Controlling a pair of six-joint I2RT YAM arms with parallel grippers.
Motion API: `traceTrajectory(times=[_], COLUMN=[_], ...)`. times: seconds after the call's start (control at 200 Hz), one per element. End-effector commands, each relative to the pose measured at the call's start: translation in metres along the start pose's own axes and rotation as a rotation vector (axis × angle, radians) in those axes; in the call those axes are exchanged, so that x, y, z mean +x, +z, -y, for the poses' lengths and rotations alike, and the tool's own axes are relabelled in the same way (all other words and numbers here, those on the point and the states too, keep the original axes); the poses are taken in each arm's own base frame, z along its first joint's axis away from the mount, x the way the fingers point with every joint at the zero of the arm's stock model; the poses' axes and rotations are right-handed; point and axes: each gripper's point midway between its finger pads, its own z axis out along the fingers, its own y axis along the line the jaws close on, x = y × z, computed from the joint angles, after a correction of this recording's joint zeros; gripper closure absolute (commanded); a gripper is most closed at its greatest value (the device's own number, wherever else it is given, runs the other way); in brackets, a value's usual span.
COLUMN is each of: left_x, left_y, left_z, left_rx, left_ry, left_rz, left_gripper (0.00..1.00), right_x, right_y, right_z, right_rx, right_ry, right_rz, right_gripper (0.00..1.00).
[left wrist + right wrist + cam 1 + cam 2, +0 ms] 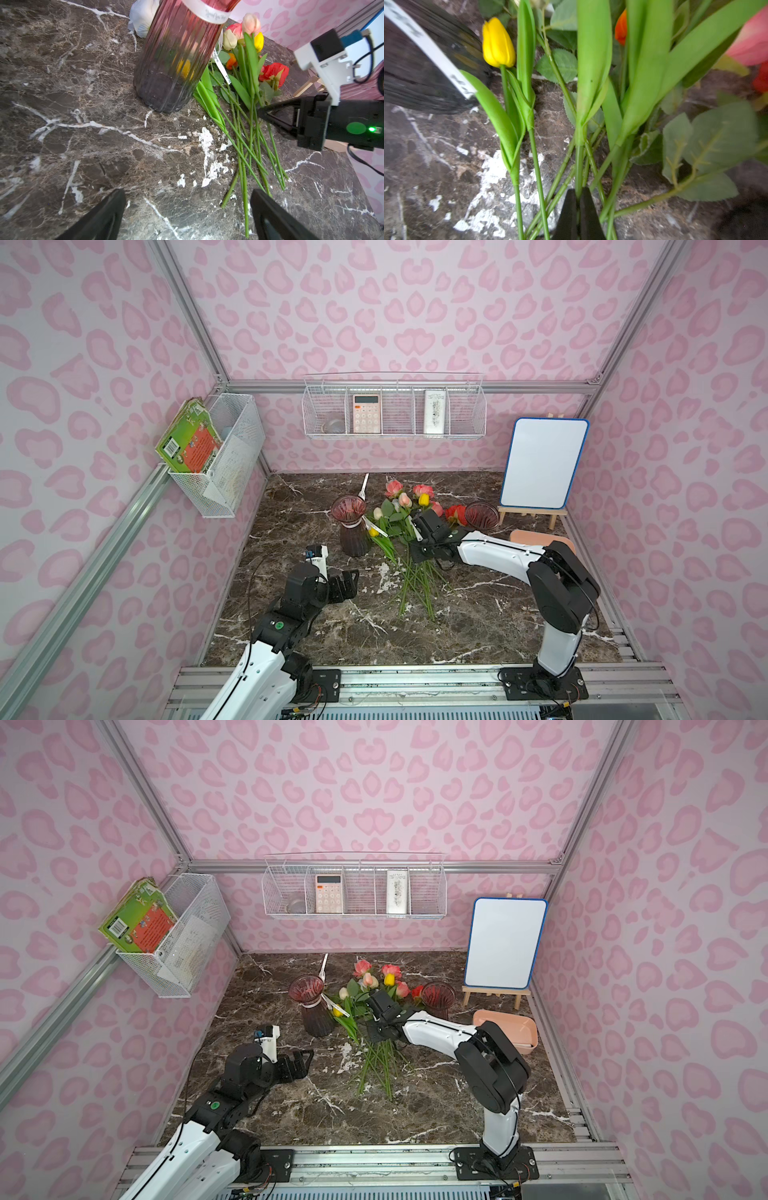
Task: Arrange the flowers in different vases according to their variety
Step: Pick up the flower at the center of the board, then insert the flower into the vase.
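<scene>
The flowers (399,543) lie in a heap on the dark marble table (291,614), between the two vases. Their blooms point to the back wall, and their green stems fan out to the front. The vase with the white band (353,531) stands upright just beside the heap, on the left arm's side. A yellow tulip (498,43) lies right by it. The other vase (481,515) stands upright on the right arm's side, near a red rose (455,514).

The right gripper (578,193) reaches low into the heap. Its fingers are pinched tight on one green stem (579,162) with long smooth leaves. The bloom of that stem is pale pink.

The left gripper (188,193) hovers over the table near the stem ends. Its fingers are spread wide and hold nothing.
</scene>
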Motion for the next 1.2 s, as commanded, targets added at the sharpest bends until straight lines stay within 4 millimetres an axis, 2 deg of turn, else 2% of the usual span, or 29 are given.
traceTrajectory(times=[0.0, 0.205, 0.43, 0.59, 0.73, 0.81, 0.915, 0.99, 1.12, 1.195], left_x=[-0.001, -0.002, -0.001, -0.001, 0.0, -0.001, -0.001, -0.001, 0.0, -0.001], left_y=[-0.002, -0.003, -0.003, -0.002, -0.002, -0.002, -0.002, -0.002, -0.002, -0.002], left_z=[-0.001, -0.001, 0.0, 0.001, 0.002, 0.002, 0.003, 0.002, 0.002, 0.002], left_rx=[-0.001, 0.001, 0.006, 0.012, 0.018, 0.018, 0.02, 0.02, 0.021, 0.022], left_ry=[0.015, 0.015, 0.016, 0.016, 0.016, 0.016, 0.017, 0.016, 0.018, 0.018], left_rz=[0.014, 0.021, 0.02, 0.019, 0.016, 0.016, 0.019, 0.017, 0.016, 0.019], left_gripper=[0.02, 0.02, 0.02, 0.02, 0.02, 0.02, 0.02, 0.02, 0.02, 0.02], right_x=[-0.027, -0.055, -0.086, -0.105, -0.117, -0.121, -0.127, -0.131, -0.138, -0.141], right_y=[-0.023, -0.083, -0.177, -0.241, -0.285, -0.308, -0.328, -0.335, -0.332, -0.322], right_z=[-0.007, -0.015, -0.006, 0.031, 0.076, 0.095, 0.119, 0.133, 0.145, 0.145], right_rx=[-0.044, -0.155, -0.222, -0.13, 0.009, 0.066, 0.144, 0.186, 0.223, 0.228], right_ry=[0.01, 0.02, 0.012, 0.017, 0.034, 0.022, 0.035, 0.036, 0.01, -0.019], right_rz=[0.137, 0.364, 0.692, 0.875, 0.999, 1.064, 1.119, 1.147, 1.162, 1.157], right_gripper=[1.0, 1.0, 1.0, 1.0, 1.0, 1.0, 1.0, 1.0, 1.0, 1.0])
